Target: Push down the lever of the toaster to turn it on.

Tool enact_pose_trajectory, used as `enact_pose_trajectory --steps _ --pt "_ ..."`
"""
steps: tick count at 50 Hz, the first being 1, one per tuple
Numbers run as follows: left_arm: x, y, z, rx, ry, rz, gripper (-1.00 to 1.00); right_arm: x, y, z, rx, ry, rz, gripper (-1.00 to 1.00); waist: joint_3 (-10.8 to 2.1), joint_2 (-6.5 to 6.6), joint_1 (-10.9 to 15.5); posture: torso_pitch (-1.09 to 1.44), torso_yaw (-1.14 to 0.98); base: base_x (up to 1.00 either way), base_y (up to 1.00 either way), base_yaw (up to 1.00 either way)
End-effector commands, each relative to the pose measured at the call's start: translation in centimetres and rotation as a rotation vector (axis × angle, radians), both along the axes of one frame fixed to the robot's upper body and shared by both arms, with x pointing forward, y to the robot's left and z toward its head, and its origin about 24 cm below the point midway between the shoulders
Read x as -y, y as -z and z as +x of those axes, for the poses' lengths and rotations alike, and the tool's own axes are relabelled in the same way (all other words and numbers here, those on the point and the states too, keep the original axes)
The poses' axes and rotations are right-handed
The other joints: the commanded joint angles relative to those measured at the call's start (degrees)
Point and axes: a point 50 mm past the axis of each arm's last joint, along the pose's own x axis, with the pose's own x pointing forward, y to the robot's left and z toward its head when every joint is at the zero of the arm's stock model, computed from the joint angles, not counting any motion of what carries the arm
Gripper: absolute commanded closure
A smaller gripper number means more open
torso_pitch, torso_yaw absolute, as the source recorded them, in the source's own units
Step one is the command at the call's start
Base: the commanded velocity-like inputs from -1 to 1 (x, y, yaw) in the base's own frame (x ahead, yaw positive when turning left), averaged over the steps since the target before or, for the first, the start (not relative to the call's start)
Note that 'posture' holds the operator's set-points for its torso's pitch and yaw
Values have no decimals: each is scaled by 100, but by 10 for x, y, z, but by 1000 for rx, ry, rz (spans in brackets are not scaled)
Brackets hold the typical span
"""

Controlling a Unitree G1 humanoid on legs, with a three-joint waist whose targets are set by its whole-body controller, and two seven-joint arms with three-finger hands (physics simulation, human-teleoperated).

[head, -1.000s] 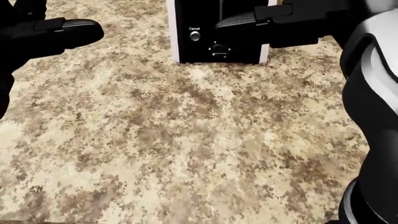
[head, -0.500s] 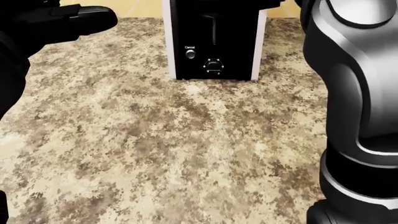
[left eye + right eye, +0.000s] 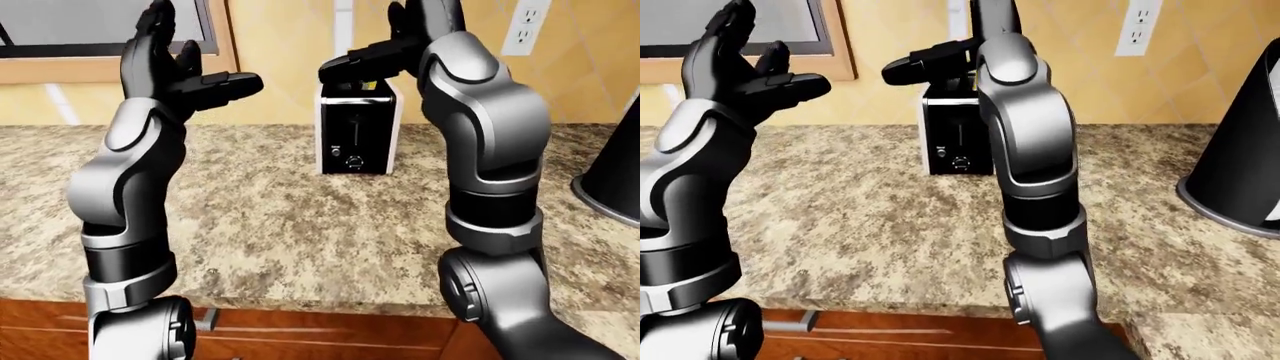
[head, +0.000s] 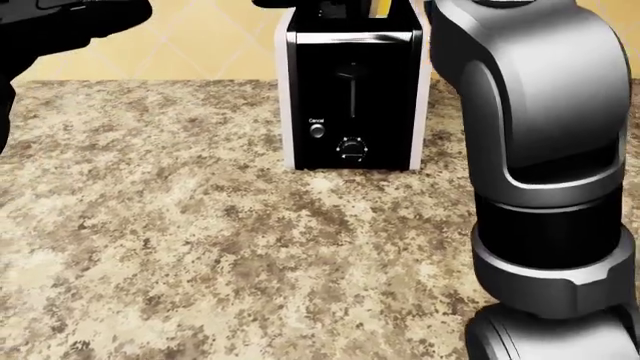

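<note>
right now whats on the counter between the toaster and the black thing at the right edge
Nothing: in the left-eye view only bare counter lies between the toaster and black object.

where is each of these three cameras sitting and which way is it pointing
Head view: on the head, angled down at the countertop and toaster; the right forearm fills its right side.
Left-eye view: on the head, looking down across the counter to the wall; both raised arms show, left hand and right hand open.
Right-eye view: same pair, set slightly to the right; the same arms show.
All three share the toaster; the two eye views also share a black object at right.
</note>
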Motion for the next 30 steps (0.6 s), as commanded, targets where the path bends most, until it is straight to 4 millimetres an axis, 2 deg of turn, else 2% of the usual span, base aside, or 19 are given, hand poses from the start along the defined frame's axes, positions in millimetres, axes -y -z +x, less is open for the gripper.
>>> enact_pose_trajectory --steps 1,18,30 --pt "0 -19 -6 88 -3 5 -100 -2 -17 -7 86 -9 8 -100 -90 22 1 -36 0 0 0 0" --pt "-3 -21 -7 96 -19 -3 -100 -16 10 -4 44 -31 -28 -100 -113 35 39 -36 0 0 0 0" --pt "-3 -22 -8 97 -22 -4 -100 -21 26 -11 25 -33 -59 -100 -126 43 51 -36 0 0 0 0"
